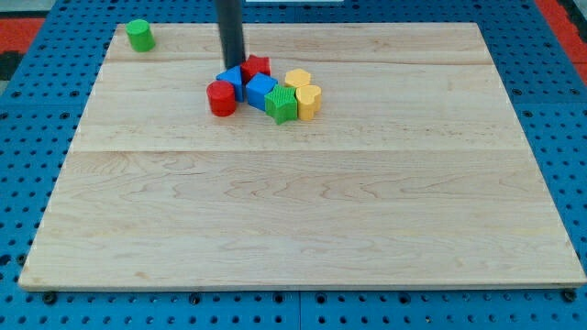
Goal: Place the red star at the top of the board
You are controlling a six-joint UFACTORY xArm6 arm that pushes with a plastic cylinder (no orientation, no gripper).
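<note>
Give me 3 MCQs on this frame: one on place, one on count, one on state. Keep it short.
1. Where is the lone green cylinder?
A. the view's top left corner of the board
B. the view's bottom right corner
C. inside the cluster

2. How many yellow blocks show?
A. none
B. two
C. four

3. Where is my tip?
A. far off at the view's bottom edge
B. beside the green cylinder
C. at the cluster, right beside the red star

Answers:
1 A: it stands alone near the wooden board's top left corner.
2 B: two yellow blocks sit together at the cluster's right.
3 C: the rod ends just left of the red star, above the blue block.
</note>
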